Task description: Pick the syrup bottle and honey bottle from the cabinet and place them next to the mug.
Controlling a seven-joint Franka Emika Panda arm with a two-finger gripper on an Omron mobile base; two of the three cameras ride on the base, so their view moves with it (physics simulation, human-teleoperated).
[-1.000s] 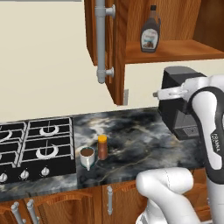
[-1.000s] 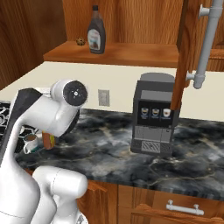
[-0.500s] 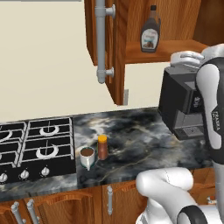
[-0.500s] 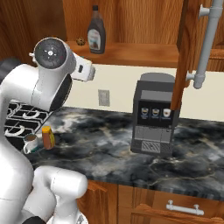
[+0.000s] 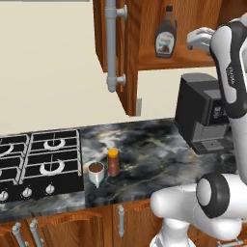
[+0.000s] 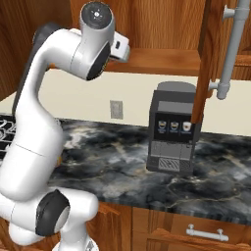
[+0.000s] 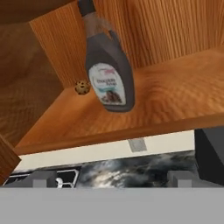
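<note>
the fingers (image 5: pixel 193 39) stand released and wide, holding nothing, raised to the level of the cabinet (image 5: pixel 140 53) shelf and pointing in at its open front; in the hand view the two dark tips (image 7: pixel 43 178) rise at the bottom edge with the shelf lip just beyond them. from the fingers the syrup bottle (image 7: pixel 106 65) lies ahead and a little to the left in that view, set back on the shelf, apart from the tips and not yet between them. its long axis is upright, black cap on top, label facing the hand, so by my reading the coming move turns on closing the gap straight in along the shelf and bringing the tips to either side of its body. a small round cookie-like thing (image 7: pixel 82 87) sits just beside the bottle, behind it, toward the cabinet's back corner. further out and well below, on the dark marble surface (image 5: pixel 159 159), the honey bottle (image 5: pixel 113 162) stands upright just beside the mug (image 5: pixel 96 173), so that half of the task looks done. the coffee machine (image 5: pixel 202 116) stands under the shelf, the hob (image 5: pixel 38 164) off to the left. counted: one arm, one syrup bottle, one honey bottle, one mug, one cookie-like thing
</note>
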